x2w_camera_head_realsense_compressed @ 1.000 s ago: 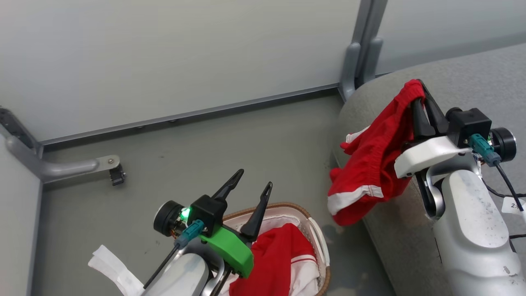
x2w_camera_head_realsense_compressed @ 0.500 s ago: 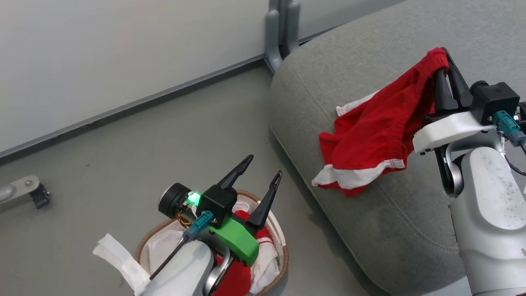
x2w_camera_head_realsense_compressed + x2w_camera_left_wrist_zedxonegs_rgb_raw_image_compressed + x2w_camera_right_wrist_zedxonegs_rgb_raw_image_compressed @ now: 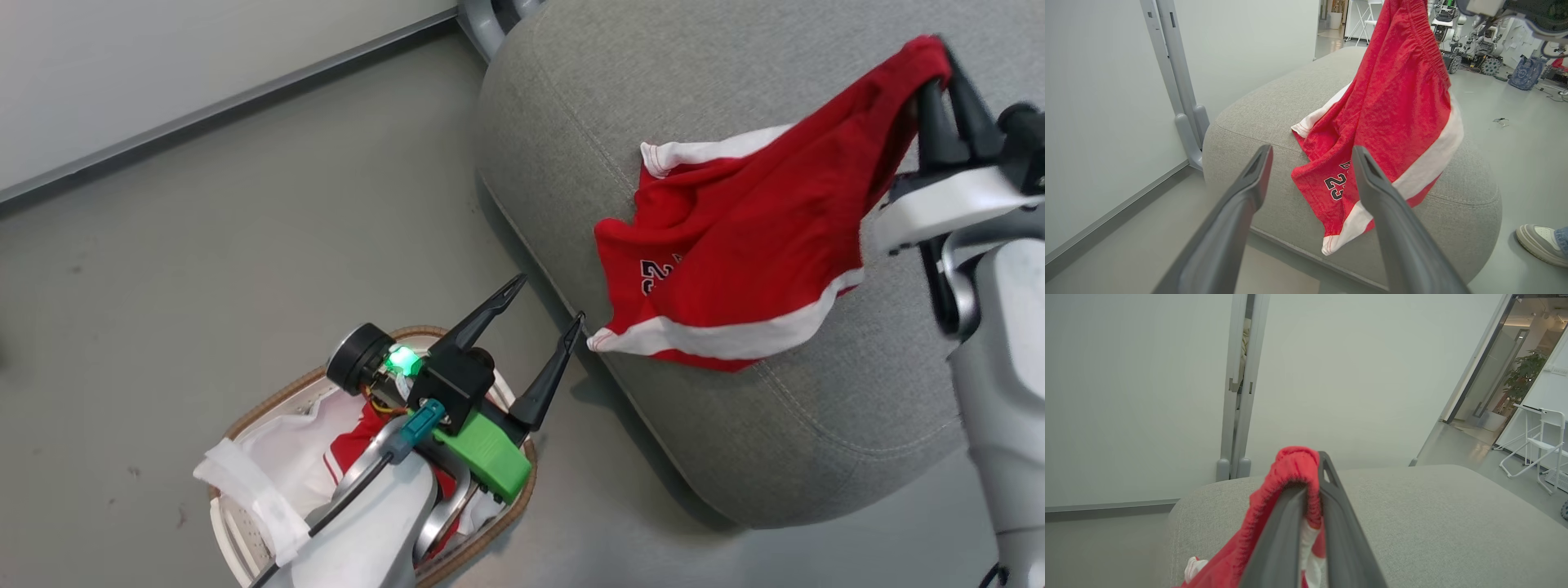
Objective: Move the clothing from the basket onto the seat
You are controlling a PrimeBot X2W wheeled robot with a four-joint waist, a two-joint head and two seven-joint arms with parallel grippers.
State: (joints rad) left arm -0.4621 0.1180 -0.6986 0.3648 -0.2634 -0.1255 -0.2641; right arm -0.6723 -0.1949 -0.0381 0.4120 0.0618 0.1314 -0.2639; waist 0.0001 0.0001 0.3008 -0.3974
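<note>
Red shorts with white trim hang from my right tool, whose two dark fingers are pinched together on the elastic waistband; in the right wrist view the cloth is bunched over their tips. From that grip the shorts slope down to the grey woven seat. One leg lies on the cushion's top, and the other, edged with a broad white band, droops over its rounded front edge beside the stitched seam. I can read a dark printed number on the lower leg in the left wrist view. My left tool holds nothing, its fingers spread wide, and it hovers over the basket with its tips pointing towards the seat's edge. The basket stands on the grey floor just beside the seat, its brown rim showing around the pale arm. Inside it I see more red clothing with white stripes and a white liner sheet. A person's shoe rests on the floor past the far side of the seat.
</note>
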